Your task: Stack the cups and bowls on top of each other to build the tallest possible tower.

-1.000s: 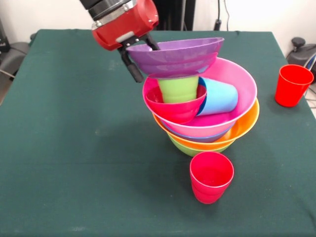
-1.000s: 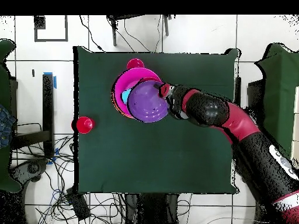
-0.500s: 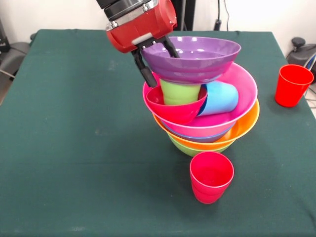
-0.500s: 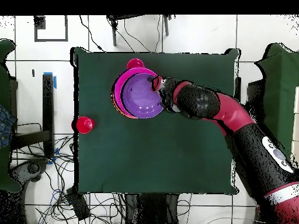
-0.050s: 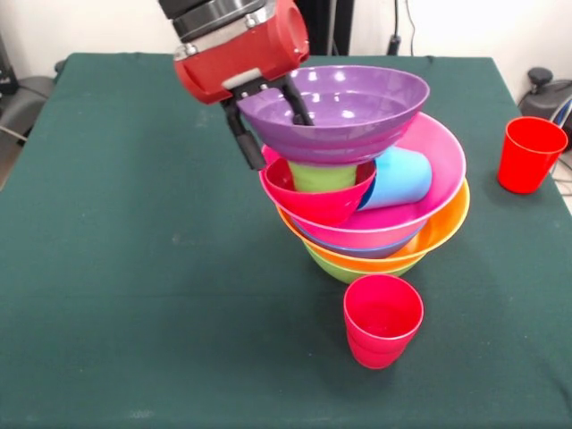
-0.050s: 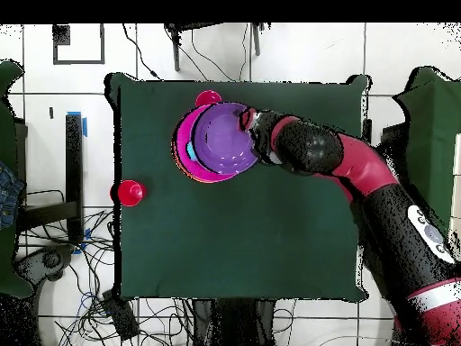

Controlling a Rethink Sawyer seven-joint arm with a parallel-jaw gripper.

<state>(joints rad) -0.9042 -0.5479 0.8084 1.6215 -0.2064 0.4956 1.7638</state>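
Bowls nested into a tower [image 5: 375, 241] stand a little right of the middle of the green counter [image 5: 134, 268] in the front view. From the bottom up, the rims read lime green [image 5: 344, 271], orange [image 5: 442, 228], a thin sliver of blue [image 5: 357, 252], then the wide pink bowl [image 5: 438, 179], which spreads broader than any other. All are glossy, smooth plastic with highlights on their rims.

Inside the pink bowl sits the small red bowl [image 5: 322, 198], tipped toward its left side. Inside it rises the lime green cup [image 5: 326, 176], and beside that the sky blue cup [image 5: 402, 179] lies on its side, its mouth turned toward the green cup.

Above them is the purple bowl [image 5: 349, 112], its ribbed base low over the top of the green cup; whether it touches cannot be told. It tilts slightly, with the left edge lower. The claw [image 5: 268, 116] is clamped on the purple bowl's left rim, one black finger inside the bowl and the other down its outer wall.

One red cup [image 5: 382, 320] stands upright on the counter just in front of the tower, close to the lime green bowl. A second red cup [image 5: 529, 154] stands upright well apart, near the counter's right edge.

From overhead, the purple bowl [image 6: 221, 141] covers most of the pink rim [image 6: 183, 153], with the arm [image 6: 360, 176] reaching in from the right.
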